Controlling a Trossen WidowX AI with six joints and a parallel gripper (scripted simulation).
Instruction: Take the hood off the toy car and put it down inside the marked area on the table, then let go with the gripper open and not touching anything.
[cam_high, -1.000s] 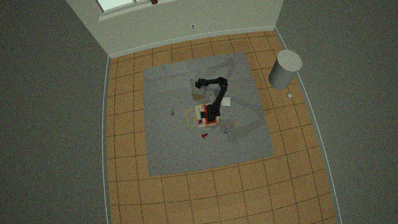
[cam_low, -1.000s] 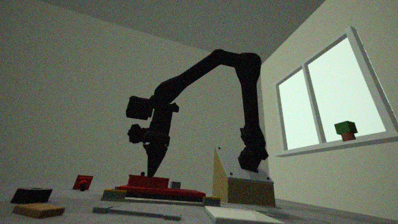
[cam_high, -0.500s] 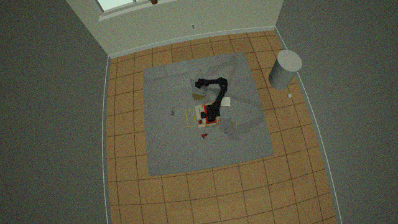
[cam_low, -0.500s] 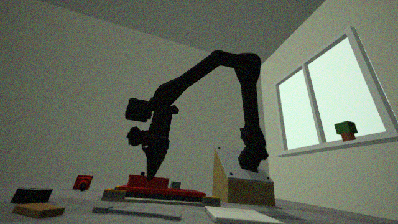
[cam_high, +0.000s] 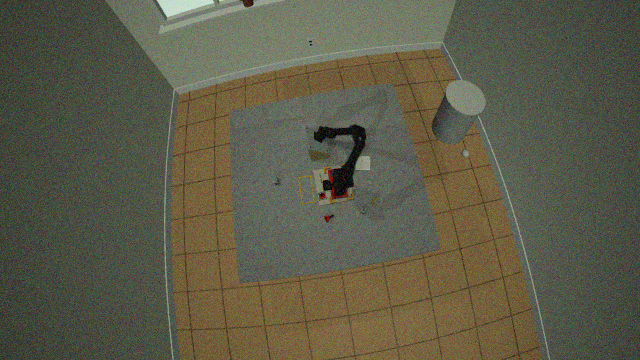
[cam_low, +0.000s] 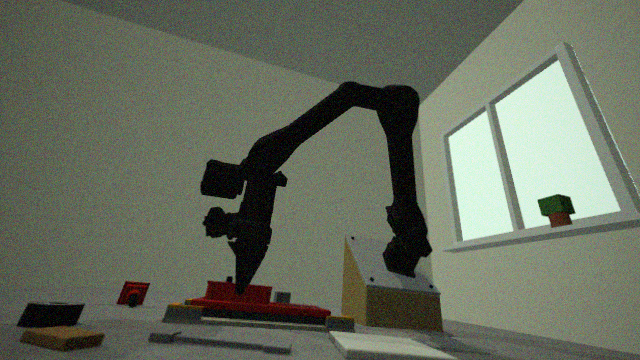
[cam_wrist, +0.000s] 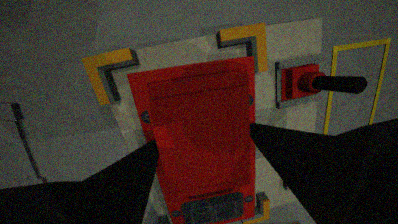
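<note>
The red toy car (cam_low: 310, 308) (cam_wrist: 140, 82) sits on a pale board between orange-topped corner brackets. Its hood appears to be the raised red panel (cam_low: 217, 290) (cam_wrist: 202, 110) on top; its exact edges are hard to make out. My gripper (cam_low: 242, 291) (cam_wrist: 204, 136) is open and points down, low at the raised panel. In the wrist view one fingertip is at each long side of the red part; whether they touch it is unclear. In the top view the arm hides the fingers. The yellow outline of the marked area (cam_high: 300, 190) (cam_wrist: 361, 45) lies beside the board.
A red mount (cam_wrist: 295, 82) with a black lever (cam_wrist: 345, 84) stands between the car and the marked area. A wooden wedge (cam_high: 319, 156) (cam_low: 405, 311), a white slab (cam_high: 365, 163) (cam_low: 390, 345), a grey bar (cam_low: 220, 342) and a tan block (cam_low: 61, 338) lie around the board.
</note>
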